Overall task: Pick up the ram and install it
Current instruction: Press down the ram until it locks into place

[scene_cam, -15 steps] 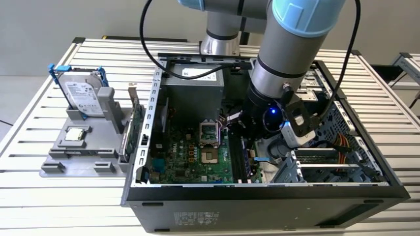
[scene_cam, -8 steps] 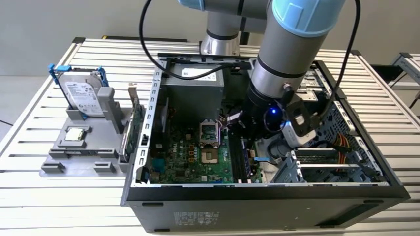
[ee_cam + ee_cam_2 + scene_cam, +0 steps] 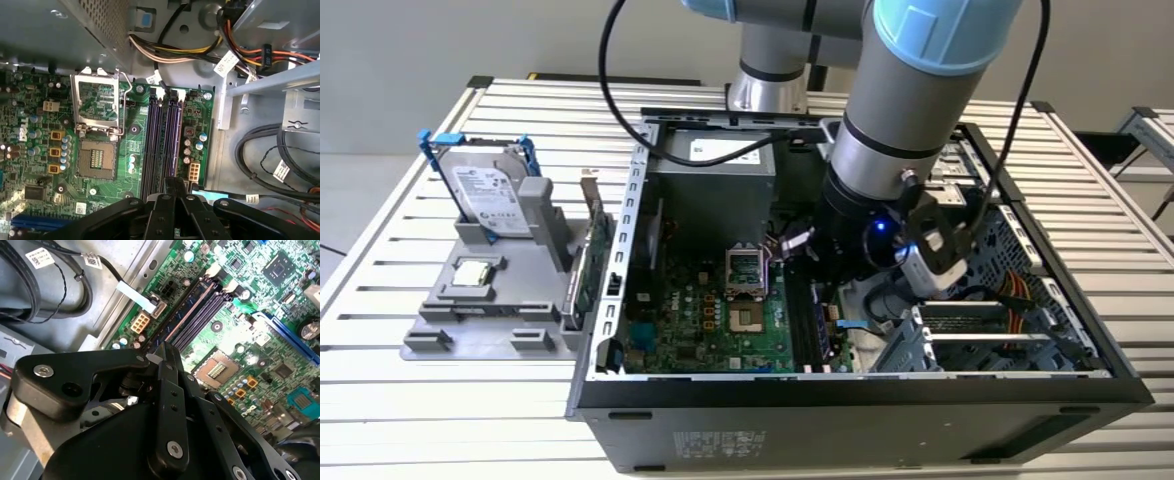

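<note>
The ram cannot be located with certainty. If it is clamped, it sits edge-on beneath the fingertips, hidden by the end effector [image 3: 161,352] body. By judgement the stick is light, thin and stiff, and it is fragile at its chips and contact edge. Hold it by the two flat faces near the upper edge and keep it square to the slot.

The end effector fingers are drawn together to a narrow line in both wrist views. Whether they clamp the stick cannot be told. They hang directly over the near end of the memory slots [image 3: 163,145], four dark parallel channels with white latches [image 3: 172,92] at the far end.

Beside the slots lies the open CPU socket [image 3: 97,160] with exposed contacts. On the other side, black cables [image 3: 270,150] and a metal drive cage [image 3: 987,330] crowd the arm inside the computer case [image 3: 854,400]. On the desk [image 3: 400,400], close together, stand the hard drive [image 3: 491,195] and the expansion card [image 3: 596,260].
</note>
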You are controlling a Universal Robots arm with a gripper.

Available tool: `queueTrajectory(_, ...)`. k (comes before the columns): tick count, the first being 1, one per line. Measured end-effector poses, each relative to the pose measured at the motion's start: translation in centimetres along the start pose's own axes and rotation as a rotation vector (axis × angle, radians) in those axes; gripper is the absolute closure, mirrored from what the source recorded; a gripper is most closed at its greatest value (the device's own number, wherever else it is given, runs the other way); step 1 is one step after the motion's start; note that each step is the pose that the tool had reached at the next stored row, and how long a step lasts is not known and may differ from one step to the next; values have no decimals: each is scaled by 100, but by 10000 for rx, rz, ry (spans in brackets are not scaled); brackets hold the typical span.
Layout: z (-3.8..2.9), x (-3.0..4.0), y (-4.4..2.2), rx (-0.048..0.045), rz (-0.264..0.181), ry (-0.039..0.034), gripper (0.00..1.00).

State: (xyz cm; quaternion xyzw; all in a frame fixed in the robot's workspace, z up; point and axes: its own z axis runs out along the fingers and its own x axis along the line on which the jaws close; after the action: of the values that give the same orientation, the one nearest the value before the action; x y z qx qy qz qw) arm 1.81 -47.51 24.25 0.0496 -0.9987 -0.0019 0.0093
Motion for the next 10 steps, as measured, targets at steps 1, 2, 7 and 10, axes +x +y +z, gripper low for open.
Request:
queueTrajectory(1, 0, 0, 0, 2, -97, 0, 100)
queueTrajectory(2, 0, 0, 0, 4, -188, 1, 100)
queueTrajectory(7, 1, 0, 1, 10, -621, 3, 100)
queueTrajectory(10, 0, 1, 1, 15, -852, 4, 100)
